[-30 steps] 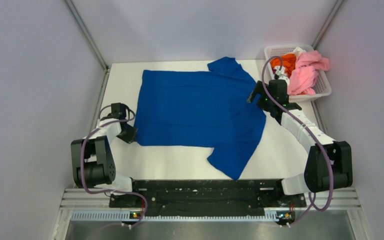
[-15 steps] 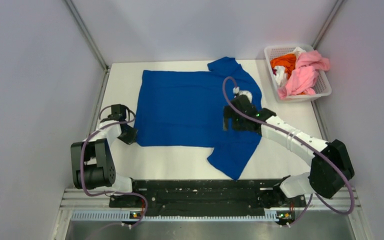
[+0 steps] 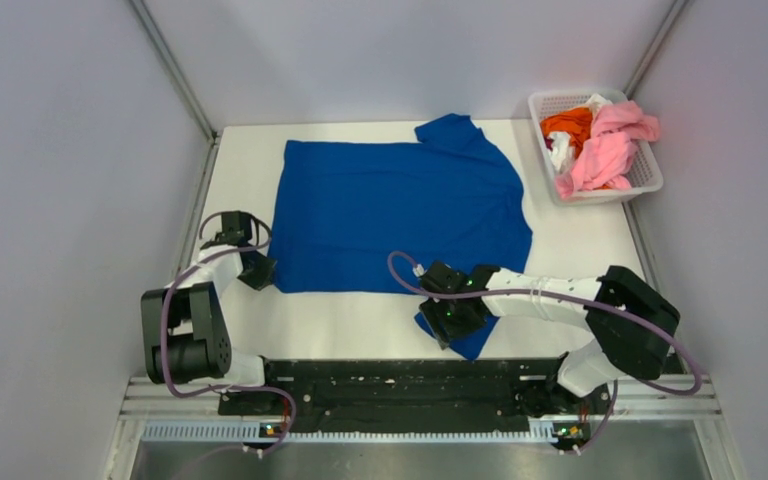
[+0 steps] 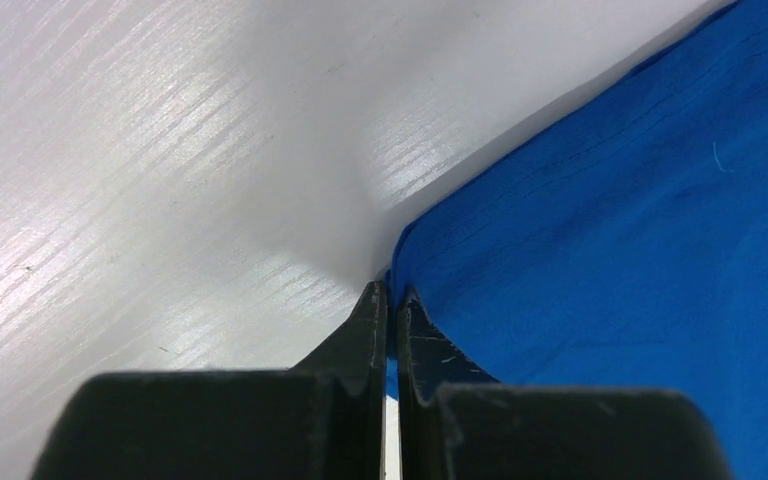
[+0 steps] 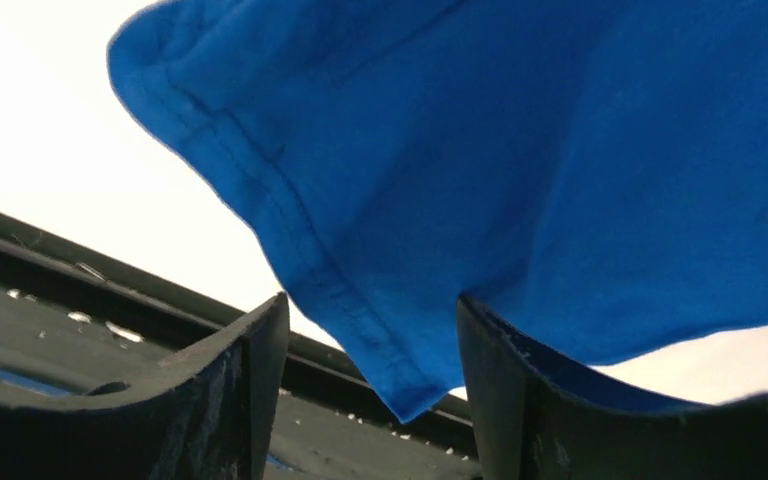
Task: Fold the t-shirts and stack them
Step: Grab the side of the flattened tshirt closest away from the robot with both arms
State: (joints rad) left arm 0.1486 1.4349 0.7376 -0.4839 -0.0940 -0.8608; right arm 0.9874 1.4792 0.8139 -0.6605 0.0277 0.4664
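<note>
A royal blue t-shirt (image 3: 400,215) lies spread flat on the white table, neck end toward the right. My left gripper (image 3: 257,268) sits at its near left corner. In the left wrist view the left gripper (image 4: 390,290) is shut, with the blue t-shirt's (image 4: 640,250) corner edge pinched between its fingertips. My right gripper (image 3: 450,318) is at the near sleeve. In the right wrist view the right gripper (image 5: 372,300) is open, and the sleeve's hemmed corner (image 5: 380,360) hangs between the two fingers, touching neither.
A white lattice basket (image 3: 650,172) stands at the back right with pink (image 3: 605,150), orange (image 3: 567,125) and white (image 3: 560,150) tees in it. The black mounting rail (image 3: 410,385) runs along the table's near edge, just below the sleeve. Grey walls enclose three sides.
My right arm swung from beside the basket, across the shirt, down to the near sleeve, and its jaws narrowed. The left gripper has kept its hold on the corner.
</note>
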